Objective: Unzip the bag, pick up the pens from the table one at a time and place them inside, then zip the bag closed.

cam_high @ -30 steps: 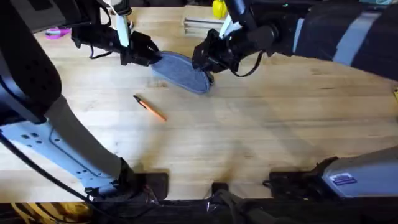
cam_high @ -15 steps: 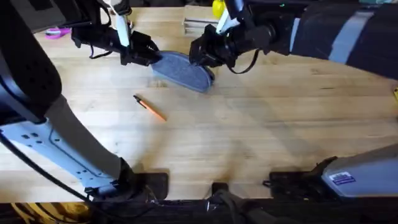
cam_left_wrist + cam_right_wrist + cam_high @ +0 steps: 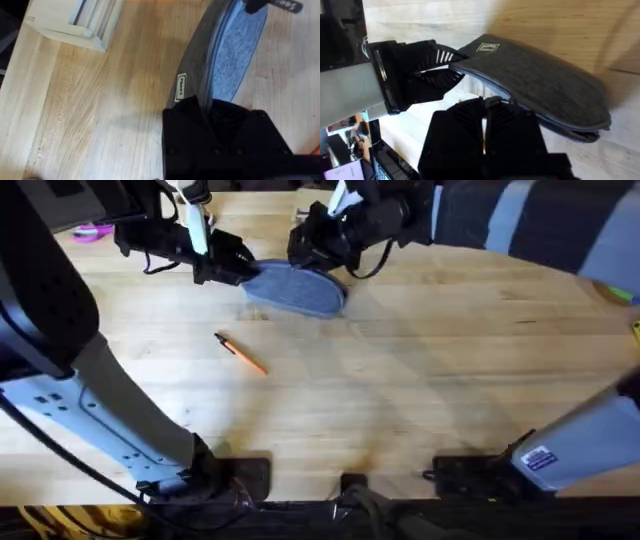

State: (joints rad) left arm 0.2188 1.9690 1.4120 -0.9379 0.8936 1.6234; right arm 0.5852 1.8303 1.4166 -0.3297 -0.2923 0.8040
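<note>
bag [image 3: 293,290] held up off worktop [image 3: 420,390], its end pinched in left hand [image 3: 240,270] | right hand [image 3: 305,250] pressed together on the zip edge, likely on the pull | advice: draw along the zip line, left anchoring | pen [image 3: 240,353] on bare planks nearer the bases | pale box [image 3: 75,22] beyond left hand

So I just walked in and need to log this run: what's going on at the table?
Both arms are working on the grey-blue bag at the far side of the table. The left gripper is clamped on one end of the bag, holding it. The right gripper is at the bag's top edge, shut along the zip line, and has travelled along the bag toward the left gripper over the last second. The orange pen lies on the table, not yet picked up.
</note>
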